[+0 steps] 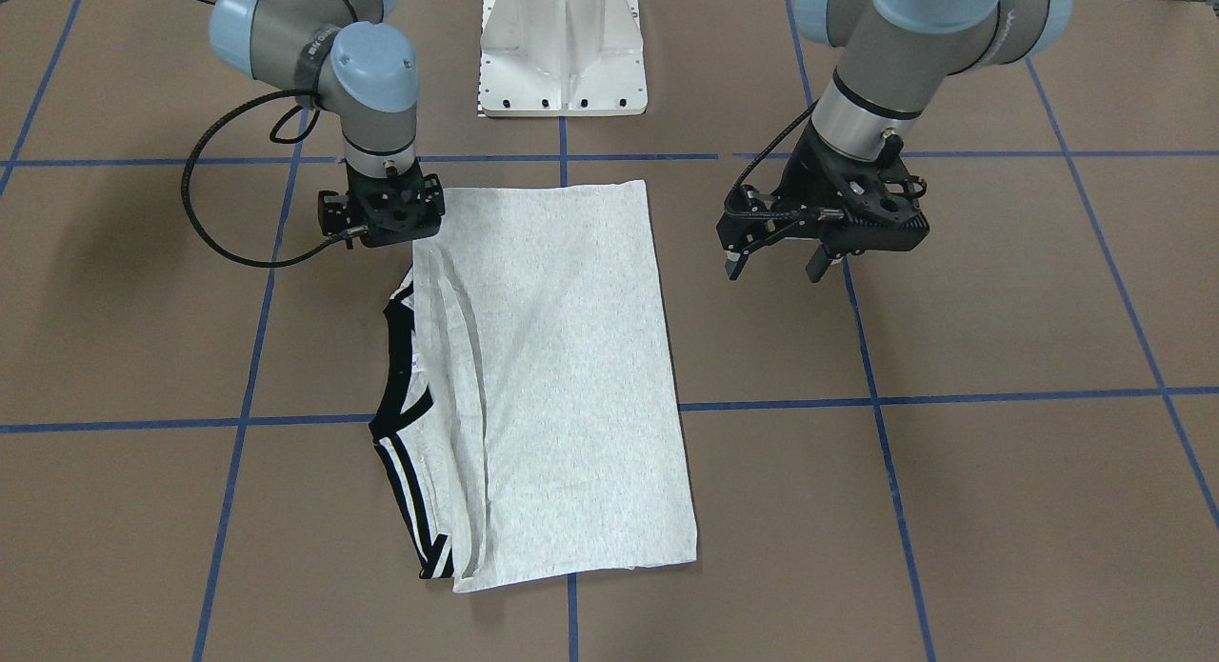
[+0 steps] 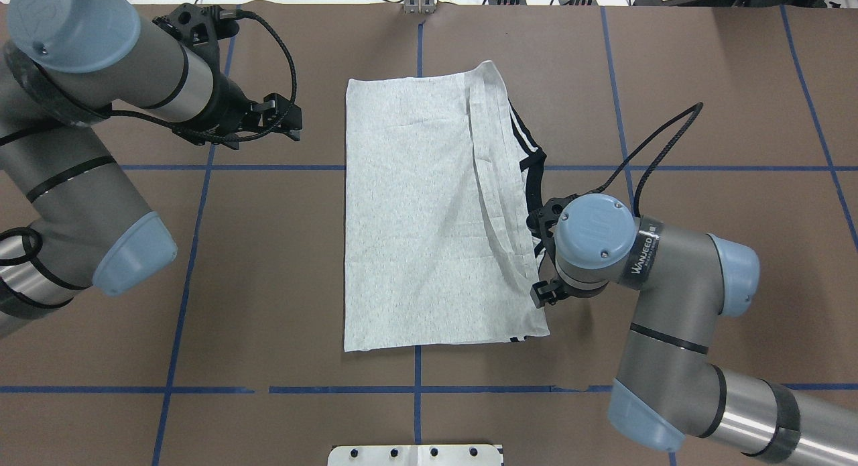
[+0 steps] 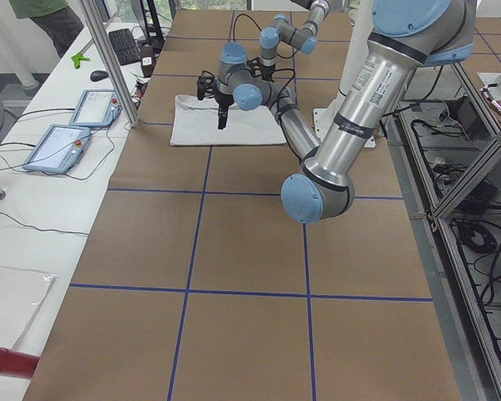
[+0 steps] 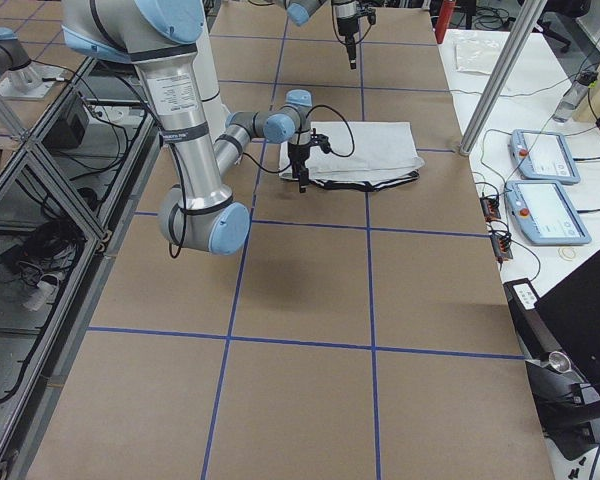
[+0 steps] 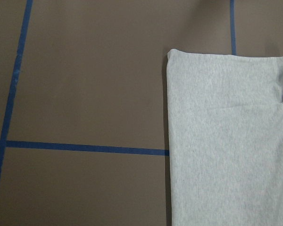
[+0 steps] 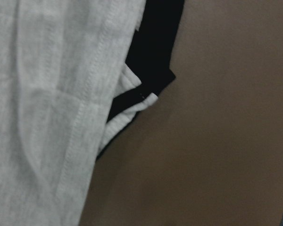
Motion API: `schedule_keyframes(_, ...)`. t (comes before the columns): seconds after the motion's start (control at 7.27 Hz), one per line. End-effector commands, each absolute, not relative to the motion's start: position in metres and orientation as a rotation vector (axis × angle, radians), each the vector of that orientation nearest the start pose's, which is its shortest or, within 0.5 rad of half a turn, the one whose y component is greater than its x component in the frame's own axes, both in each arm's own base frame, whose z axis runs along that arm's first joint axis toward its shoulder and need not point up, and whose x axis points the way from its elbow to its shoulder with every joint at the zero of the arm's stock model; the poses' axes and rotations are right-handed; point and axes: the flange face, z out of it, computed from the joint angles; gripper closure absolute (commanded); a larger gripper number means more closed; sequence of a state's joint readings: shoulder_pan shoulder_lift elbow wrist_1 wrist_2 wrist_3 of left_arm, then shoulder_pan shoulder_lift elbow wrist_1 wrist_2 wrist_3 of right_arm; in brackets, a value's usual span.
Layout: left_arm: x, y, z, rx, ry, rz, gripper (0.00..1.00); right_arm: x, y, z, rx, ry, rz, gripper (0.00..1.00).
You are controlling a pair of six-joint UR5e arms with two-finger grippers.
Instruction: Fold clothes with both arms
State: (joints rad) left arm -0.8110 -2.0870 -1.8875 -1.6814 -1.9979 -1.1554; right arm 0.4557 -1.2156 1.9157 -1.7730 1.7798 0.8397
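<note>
Now left fingers spread, empty, beside T-shirt; right fingers vertical at its edge, state unclear.

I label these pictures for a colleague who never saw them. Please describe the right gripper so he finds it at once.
Find the grey T-shirt folded on the brown table. The right gripper is the black one over the edge where the black collar shows, near the white pedestal. The left gripper hangs open clear of the shirt.
</note>
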Motion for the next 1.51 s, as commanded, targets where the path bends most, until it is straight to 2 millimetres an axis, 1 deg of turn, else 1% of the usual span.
schedule_keyframes(0.0, 0.351, -0.502, 0.214, 0.212, 0.986, -0.159, 0.0, -0.469, -0.361, 0.325, 0.141, -0.559, -0.316, 0.0)
schedule_keyframes(0.14, 0.351, -0.503, 0.216, 0.211, 0.984, -0.158, 0.0, -0.475, -0.377, 0.302, 0.163, -0.585, -0.3, 0.0)
schedule_keyframes(0.28, 0.351, -0.502, 0.216, 0.214, 0.984, -0.154, 0.0, -0.495, -0.396, 0.282, 0.175, -0.592, -0.287, 0.0)
schedule_keyframes(0.41, 0.353, -0.504, 0.22, 0.21, 0.978, -0.155, 0.0, -0.52, -0.415, 0.268, 0.172, -0.583, -0.276, 0.0)
schedule_keyframes(0.55, 0.354, -0.505, 0.22, 0.211, 0.977, -0.152, 0.0, -0.533, -0.433, 0.258, 0.175, -0.58, -0.263, 0.0)
schedule_keyframes(0.69, 0.354, -0.506, 0.221, 0.212, 0.976, -0.15, 0.0, -0.549, -0.443, 0.271, 0.195, -0.596, -0.263, 0.0)
schedule_keyframes(0.83, 0.354, -0.505, 0.22, 0.211, 0.978, -0.148, 0.0, -0.558, -0.451, 0.285, 0.207, -0.601, -0.262, 0.0)
schedule_keyframes(1.1, 0.354, -0.505, 0.22, 0.211, 0.978, -0.15, 0.0, -0.553, -0.459, 0.291, 0.206, -0.584, -0.254, 0.0)
schedule_keyframes(1.24, 0.355, -0.506, 0.22, 0.21, 0.978, -0.153, 0.0, -0.546, -0.466, 0.297, 0.205, -0.576, -0.253, 0.0)
schedule_keyframes(1.38, 0.358, -0.507, 0.222, 0.209, 0.982, -0.153, 0.0, -0.54, -0.469, 0.309, 0.193, -0.55, -0.263, 0.0)
